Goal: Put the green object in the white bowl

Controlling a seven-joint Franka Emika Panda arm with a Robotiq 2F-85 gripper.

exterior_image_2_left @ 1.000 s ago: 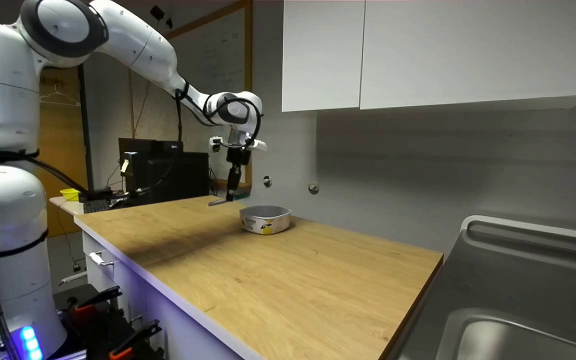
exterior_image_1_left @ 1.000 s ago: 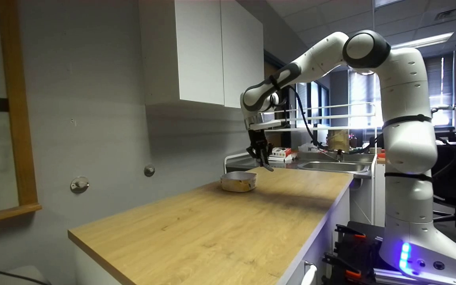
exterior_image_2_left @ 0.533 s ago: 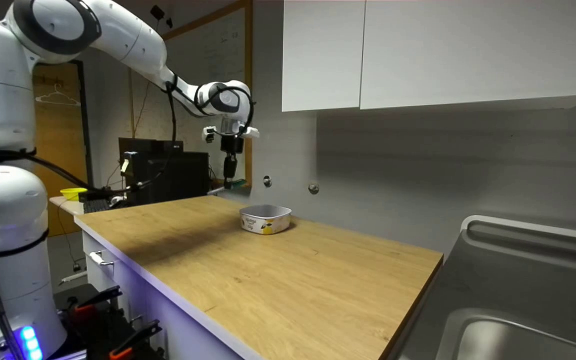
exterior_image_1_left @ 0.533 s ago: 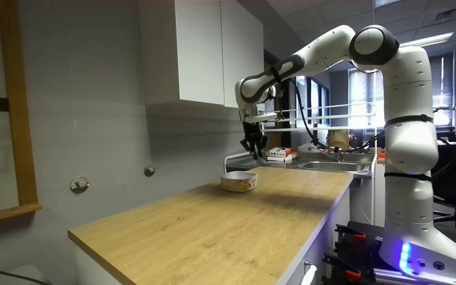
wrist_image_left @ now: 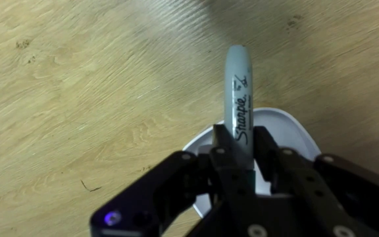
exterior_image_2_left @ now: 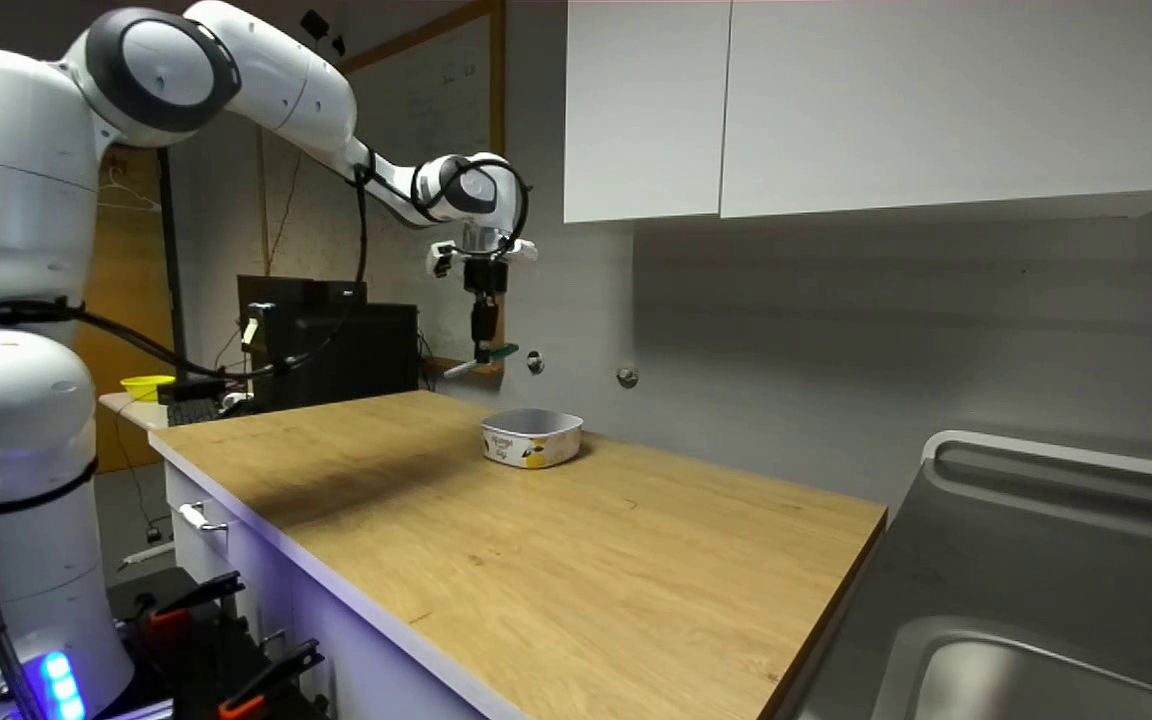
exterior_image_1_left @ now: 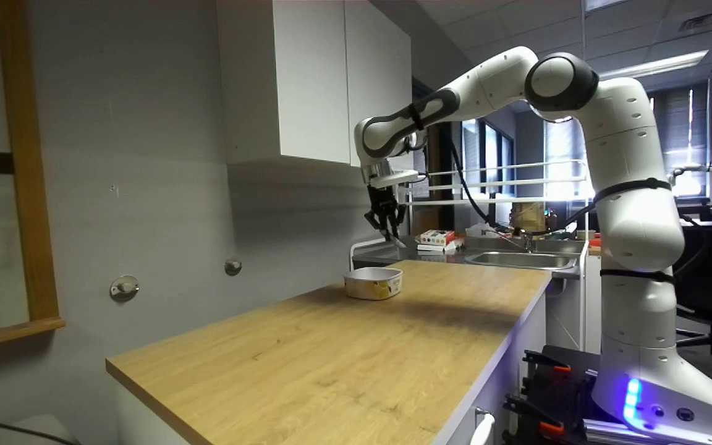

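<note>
The green object is a Sharpie marker with a grey body and a dark green cap, mostly hidden by a finger in the wrist view. My gripper is shut on it near the cap end and holds it in the air. In an exterior view the gripper has the grey end on one side and the green cap on the other. The white bowl with a lemon print stands upright on the counter, below the gripper. In the wrist view the bowl lies behind the fingers, partly hidden.
The bowl stands on the wooden counter near the wall. White cabinets hang above the counter's wall side. A metal sink and a red and white box are past the counter's end.
My gripper has risen from low over the counter, carrying the marker, and has shifted towards the wall and the bowl. The marker has stayed in the fingers. The bowl has stayed in place.
</note>
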